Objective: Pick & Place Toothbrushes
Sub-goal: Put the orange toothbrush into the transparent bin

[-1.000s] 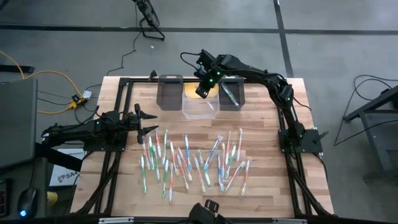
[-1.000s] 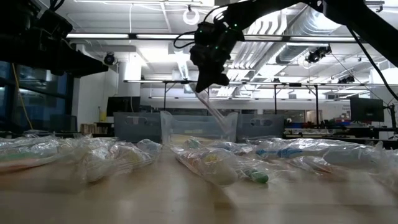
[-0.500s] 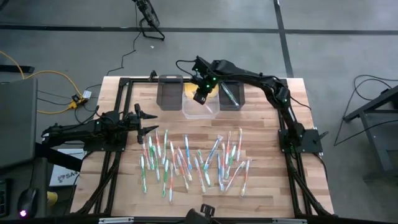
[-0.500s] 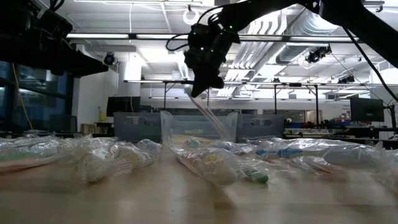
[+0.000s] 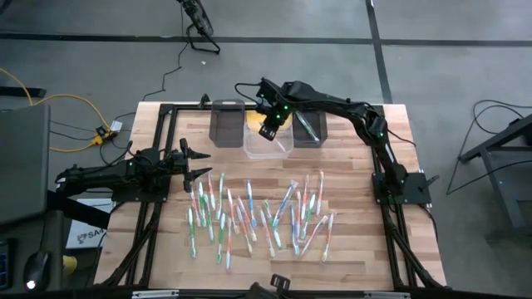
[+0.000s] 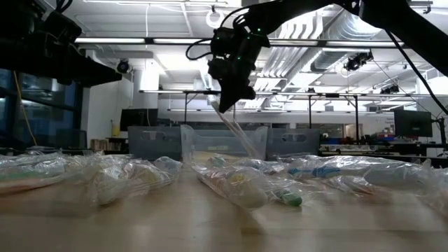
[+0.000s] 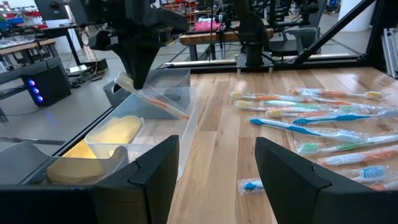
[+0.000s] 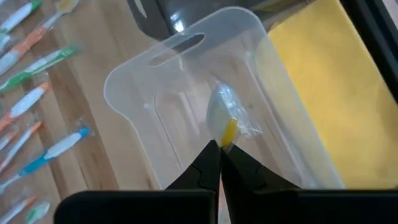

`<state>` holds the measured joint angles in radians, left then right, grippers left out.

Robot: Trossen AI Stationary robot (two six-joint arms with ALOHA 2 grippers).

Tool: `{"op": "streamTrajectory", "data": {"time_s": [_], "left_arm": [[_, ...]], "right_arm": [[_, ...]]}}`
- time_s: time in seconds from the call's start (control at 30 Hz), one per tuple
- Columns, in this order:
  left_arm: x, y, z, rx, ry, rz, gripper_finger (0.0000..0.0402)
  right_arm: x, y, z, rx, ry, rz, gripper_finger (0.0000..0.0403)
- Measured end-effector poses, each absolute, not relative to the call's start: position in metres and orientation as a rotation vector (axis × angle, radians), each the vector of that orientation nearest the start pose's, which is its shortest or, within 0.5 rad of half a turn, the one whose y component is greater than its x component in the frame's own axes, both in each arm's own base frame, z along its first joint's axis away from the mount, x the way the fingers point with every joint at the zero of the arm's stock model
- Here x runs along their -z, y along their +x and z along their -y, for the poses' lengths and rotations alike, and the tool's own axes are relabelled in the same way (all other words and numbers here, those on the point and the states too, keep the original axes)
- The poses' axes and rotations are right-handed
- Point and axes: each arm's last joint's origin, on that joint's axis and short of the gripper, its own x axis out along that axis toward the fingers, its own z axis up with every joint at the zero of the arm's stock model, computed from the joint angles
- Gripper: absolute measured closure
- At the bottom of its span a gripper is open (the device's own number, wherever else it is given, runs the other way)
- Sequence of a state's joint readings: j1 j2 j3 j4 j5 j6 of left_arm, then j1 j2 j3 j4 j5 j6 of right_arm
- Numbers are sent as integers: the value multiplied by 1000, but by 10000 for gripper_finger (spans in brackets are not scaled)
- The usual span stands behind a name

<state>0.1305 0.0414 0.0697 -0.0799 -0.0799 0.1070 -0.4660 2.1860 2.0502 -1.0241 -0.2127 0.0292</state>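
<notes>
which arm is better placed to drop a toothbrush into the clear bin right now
The right one, probably. The right gripper hangs above the clear bin, shut on a wrapped toothbrush. The left gripper waits open beside the pile.

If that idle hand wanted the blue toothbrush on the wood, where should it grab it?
Probably mid-handle, from straight above. The blue toothbrush lies flat in its wrapper with bare table beside it, so the left hand could place one finger on each side across its thin handle.

~30 toothbrushes [image 5: 249, 212], 3 bins [image 5: 268, 143]
</notes>
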Motion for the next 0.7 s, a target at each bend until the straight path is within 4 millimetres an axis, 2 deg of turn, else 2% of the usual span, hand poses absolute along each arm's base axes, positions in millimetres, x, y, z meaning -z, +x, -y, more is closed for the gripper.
{"op": "streamTrajectory", "data": {"time_s": [0.1, 0.33, 0.7], "left_arm": [[-176, 95, -15, -207, 105, -63, 196], [-176, 95, -15, -207, 105, -63, 196], [-176, 95, -15, -207, 105, -63, 196]], "right_arm": [[-256, 413, 201, 239, 424, -1123, 376], [-250, 418, 199, 230, 414, -1126, 301], [-250, 418, 198, 276, 380, -1140, 225]]}}
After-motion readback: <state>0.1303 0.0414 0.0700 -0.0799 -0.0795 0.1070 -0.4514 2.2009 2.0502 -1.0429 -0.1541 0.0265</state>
